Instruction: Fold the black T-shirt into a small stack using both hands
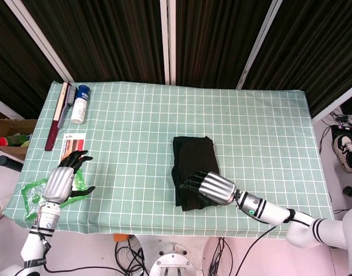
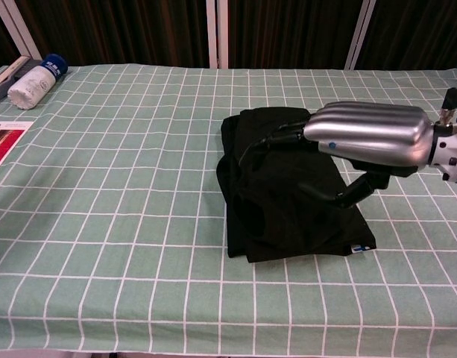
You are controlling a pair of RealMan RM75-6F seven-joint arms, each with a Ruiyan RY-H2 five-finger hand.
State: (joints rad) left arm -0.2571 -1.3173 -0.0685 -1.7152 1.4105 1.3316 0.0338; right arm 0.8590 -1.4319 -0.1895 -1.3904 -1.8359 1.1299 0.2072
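Your right hand [image 1: 213, 186] hovers over the near half of the black T-shirt [image 1: 194, 155], fingers spread, gripping nothing I can see. You've folded it narrow mid-table; one fold remains. Left hand [image 1: 65, 181] idles open.

Part of black T-shirt [image 1: 193, 169] hidden under right hand [image 1: 209, 186] in head view; contact of fingertips with cloth not discernible. In chest view, right forearm cut off at right frame edge, the hand's dark fingers [image 2: 280, 138] lost against black fabric. White bottle [image 2: 36, 80] label too small to read. Printed card [image 2: 6, 142] cropped at left edge. Green plastic bag [image 1: 27, 194] partly behind left hand [image 1: 64, 182].
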